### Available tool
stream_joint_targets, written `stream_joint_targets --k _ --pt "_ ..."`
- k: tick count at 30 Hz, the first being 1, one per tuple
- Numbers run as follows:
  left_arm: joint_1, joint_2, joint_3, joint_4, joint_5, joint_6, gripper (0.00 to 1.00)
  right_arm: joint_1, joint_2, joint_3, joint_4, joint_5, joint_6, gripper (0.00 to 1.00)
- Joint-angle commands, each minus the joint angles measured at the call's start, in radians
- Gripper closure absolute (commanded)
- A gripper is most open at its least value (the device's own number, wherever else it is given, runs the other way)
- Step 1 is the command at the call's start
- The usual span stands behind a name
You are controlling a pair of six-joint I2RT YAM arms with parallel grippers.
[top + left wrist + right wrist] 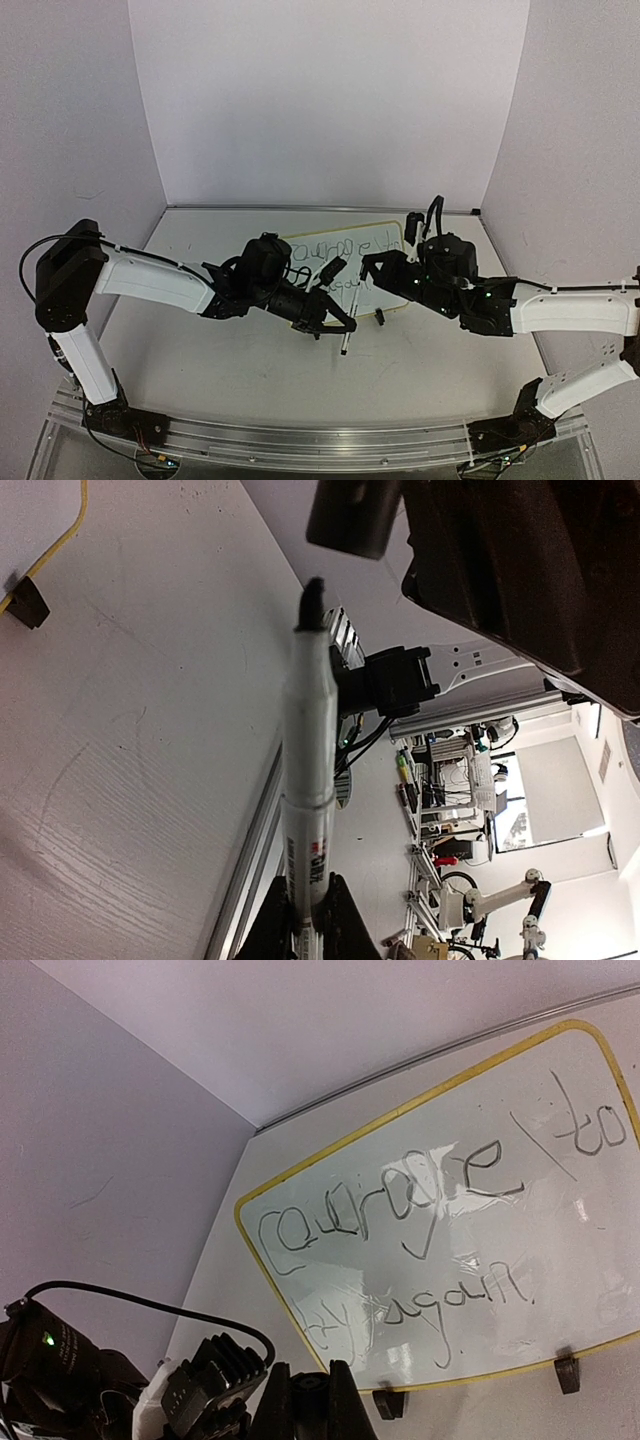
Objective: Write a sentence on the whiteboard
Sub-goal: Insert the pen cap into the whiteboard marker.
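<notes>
At the back of the counter [200,350] the whiteboard [600,1225] is set within reach, the sentence [400,1200] seemingly finished, hence the marker [308,760] clenched in the left claw [308,925] is held off it; right claw [310,1400]: state cannot be told

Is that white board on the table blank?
No, the whiteboard carries the sentence in two handwritten lines, reading roughly "courage to try again".
</notes>
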Motion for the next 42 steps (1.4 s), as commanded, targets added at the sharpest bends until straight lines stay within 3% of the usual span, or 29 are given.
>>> stream_joint_targets --k 1,30,42 --pt "0.0 -0.026 -0.005 0.046 0.007 -0.007 1.0 0.005 0.015 0.036 0.041 -0.013 -0.009 1.0" --pt "0.001 -0.04 -0.012 0.052 -0.016 -0.007 1.0 0.005 0.032 0.033 0.018 -0.094 -0.012 1.0" --pt "0.002 -0.076 -0.026 0.026 -0.095 0.028 1.0 0.004 0.009 0.02 -0.005 -0.151 -0.026 1.0"
